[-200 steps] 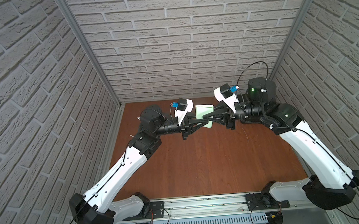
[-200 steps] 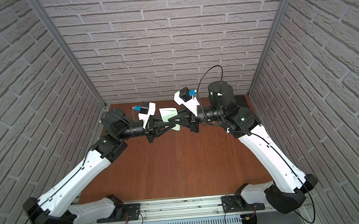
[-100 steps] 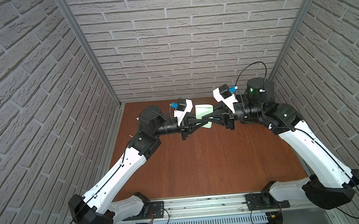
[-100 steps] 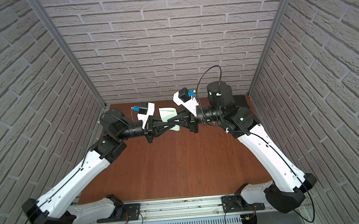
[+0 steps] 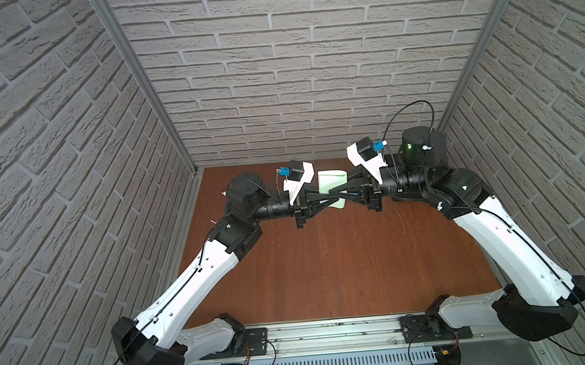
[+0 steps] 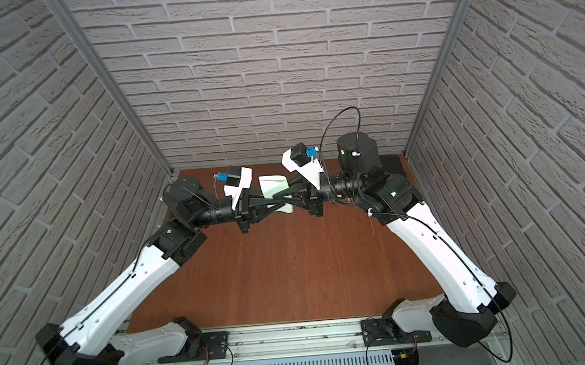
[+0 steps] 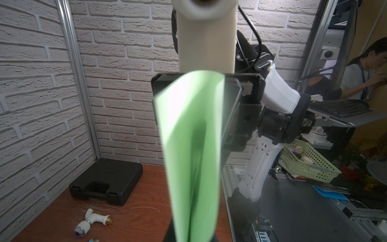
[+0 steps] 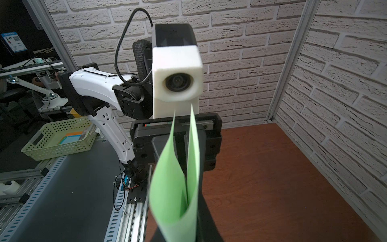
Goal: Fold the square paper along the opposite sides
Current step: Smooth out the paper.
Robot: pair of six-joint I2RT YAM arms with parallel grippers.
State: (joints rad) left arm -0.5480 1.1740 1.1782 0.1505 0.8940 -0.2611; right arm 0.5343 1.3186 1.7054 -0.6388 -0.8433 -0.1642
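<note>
Both grippers, left point(image 5: 335, 197) and right point(image 5: 332, 195), clamped on curled square paper point(image 5: 332, 180) between them.

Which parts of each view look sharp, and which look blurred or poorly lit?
In both top views the square paper looks pale and small but crisp. In the left wrist view it fills the centre, soft-edged, with a shadowed inner fold. In the right wrist view the paper is soft, the room behind dim.

Both top views high, looking down at table point(image 5: 326, 260), wrist cameras close, facing each other
</note>
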